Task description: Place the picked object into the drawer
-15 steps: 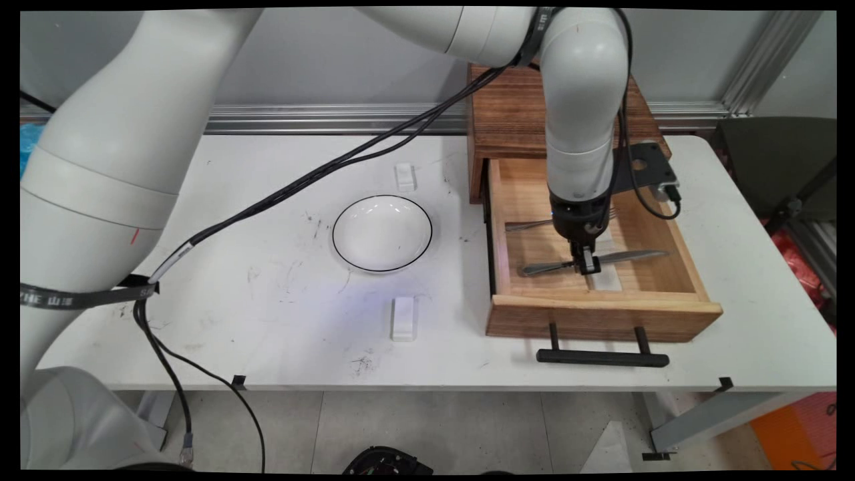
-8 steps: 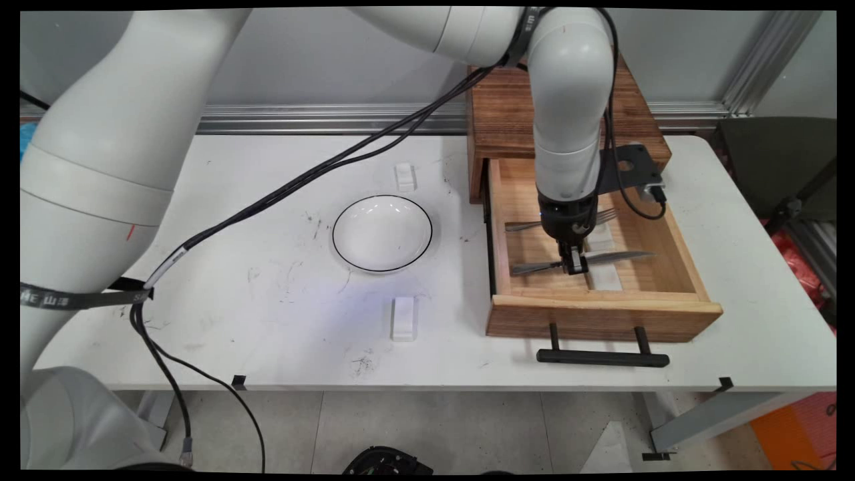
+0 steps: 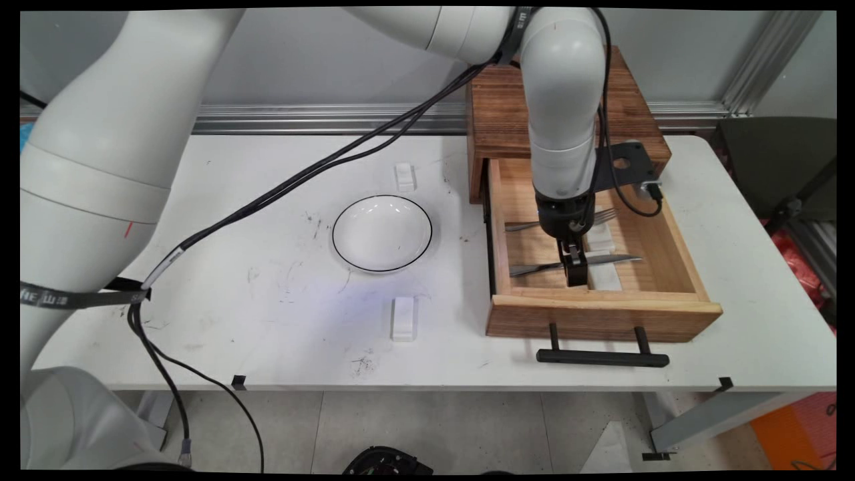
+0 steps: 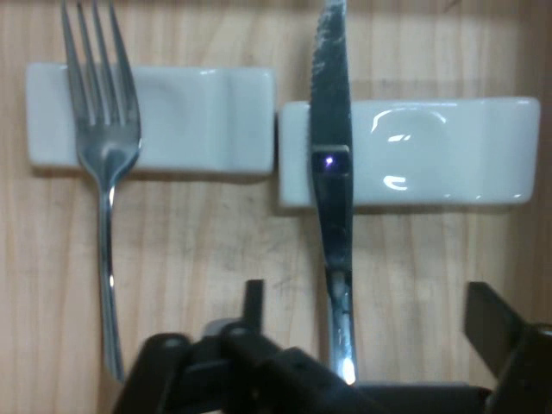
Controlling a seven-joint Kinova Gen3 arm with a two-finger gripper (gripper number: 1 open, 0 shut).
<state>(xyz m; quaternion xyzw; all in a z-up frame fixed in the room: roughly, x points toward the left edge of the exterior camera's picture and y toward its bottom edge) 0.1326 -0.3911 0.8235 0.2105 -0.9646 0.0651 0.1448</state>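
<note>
Inside the open drawer [image 3: 601,310] the knife [image 4: 332,172] lies with its blade on a white rest [image 4: 431,151] and its handle on the drawer floor. We have the gripper [image 4: 369,293] low over the handle with its fingers [image 4: 254,297] spread wide. The knife sits between them, off-centre and touching neither as far as we can tell. The fork [image 4: 103,155] lies just beside it on its own rest [image 4: 198,116], clear of the fingers. A white bowl [image 3: 382,232] sits well apart on the table [image 3: 267,300].
</note>
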